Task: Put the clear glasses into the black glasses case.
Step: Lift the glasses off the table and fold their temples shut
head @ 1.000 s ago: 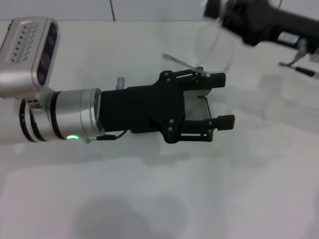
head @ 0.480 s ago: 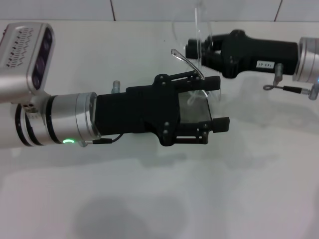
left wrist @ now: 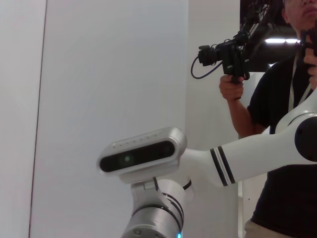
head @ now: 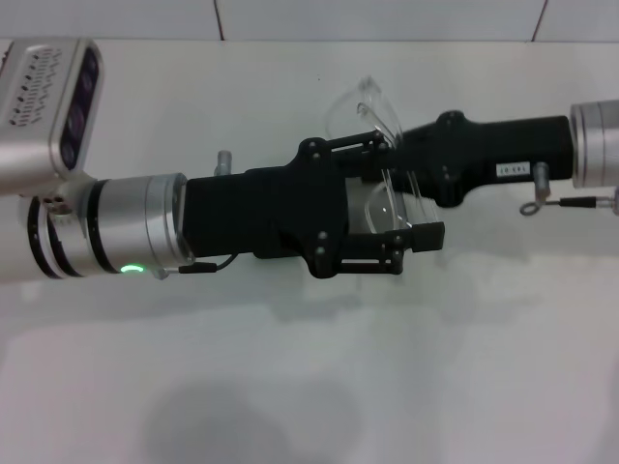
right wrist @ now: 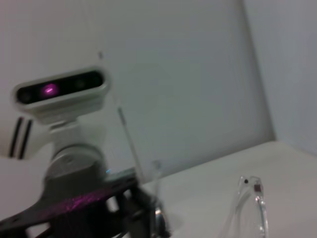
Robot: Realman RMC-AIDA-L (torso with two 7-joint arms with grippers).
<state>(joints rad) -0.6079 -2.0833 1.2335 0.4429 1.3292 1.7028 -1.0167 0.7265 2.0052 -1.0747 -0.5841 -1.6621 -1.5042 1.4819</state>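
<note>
Clear glasses [head: 385, 164], clamped by our right gripper [head: 411, 169], hang between our left gripper's [head: 426, 191] 2 spread jaws, presumably for handover. Nothing is clamped in those jaws yet.

- A white table [head: 309, 387] spreads wide, soft shadows on it.
- White wall tiles [head: 377, 17] with dark joints run behind.
- A person [left wrist: 282, 114] in black holds a camera rig [left wrist: 225, 52] beside a white wall panel [left wrist: 114, 74].

Count — one pair of clear glasses [head: 382, 159] is seen. Two grippers are counted: left gripper [head: 426, 198] and right gripper [head: 401, 155]. One white tabletop [head: 387, 367] is noted. One person with a camera [left wrist: 277, 124] is recorded — left wrist view.
</note>
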